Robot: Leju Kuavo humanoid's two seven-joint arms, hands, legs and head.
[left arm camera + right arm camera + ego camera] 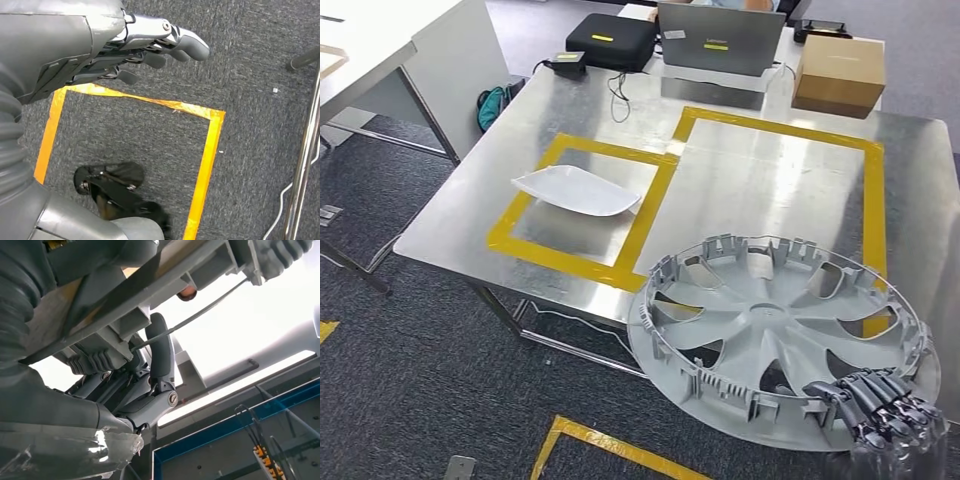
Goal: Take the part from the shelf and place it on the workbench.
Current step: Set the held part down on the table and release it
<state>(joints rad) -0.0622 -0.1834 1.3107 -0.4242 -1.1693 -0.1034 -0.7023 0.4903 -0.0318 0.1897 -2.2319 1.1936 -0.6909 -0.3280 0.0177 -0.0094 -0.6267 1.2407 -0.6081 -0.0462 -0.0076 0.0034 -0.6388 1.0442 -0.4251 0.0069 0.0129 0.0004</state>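
A large silver wheel cover (773, 330), inner side up, hangs over the near right corner of the metal workbench (743, 180). My right hand (882, 405) grips its near rim at the lower right, dark fingers curled over the edge. In the right wrist view the hand (151, 395) clamps the cover's rim (124, 305), seen from below. My left hand (151, 47) hangs over the carpet with its fingers stretched out and nothing in them. The cover reaches over the edge of the right yellow-taped rectangle (875, 200).
A white curved panel (576, 190) lies in the left taped square (576, 210). At the bench's far edge stand a laptop (720, 38), a black case (610, 40) and a cardboard box (839, 75). A white table (388, 50) stands to the left. Yellow tape (607, 445) marks the carpet.
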